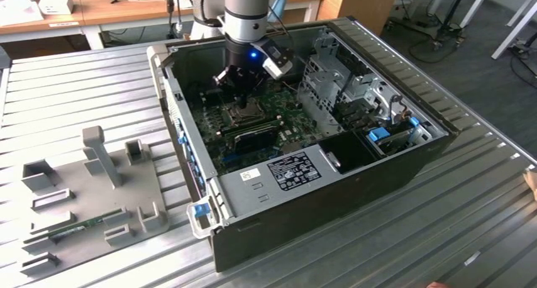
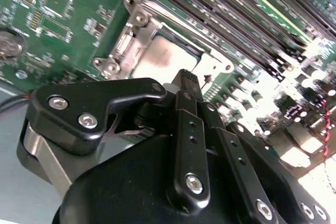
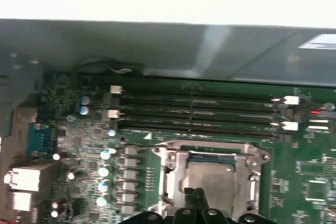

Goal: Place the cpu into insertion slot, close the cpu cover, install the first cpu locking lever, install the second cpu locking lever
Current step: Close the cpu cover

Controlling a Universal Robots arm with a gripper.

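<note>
The cpu (image 2: 164, 59) lies flat in the insertion slot (image 1: 238, 116) on the green board, its pale top showing through the cut-out of the silver cpu cover (image 2: 140, 20). The cover lies down over it. In the first wrist view the cpu (image 3: 211, 178) sits inside the cover frame (image 3: 172, 178). My gripper (image 2: 189, 80) hangs just above the socket's edge, its black fingers pressed together and shut with nothing between them. The exterior view shows the gripper (image 1: 243, 103) straight over the socket. I cannot make out the locking levers.
Long black memory slots (image 3: 194, 114) run beside the socket. The open computer case (image 1: 403, 168) walls the board in, with a drive cage (image 1: 336, 74) at the exterior view's right. A grey fixture plate (image 1: 92, 193) lies on the ribbed metal table at the left.
</note>
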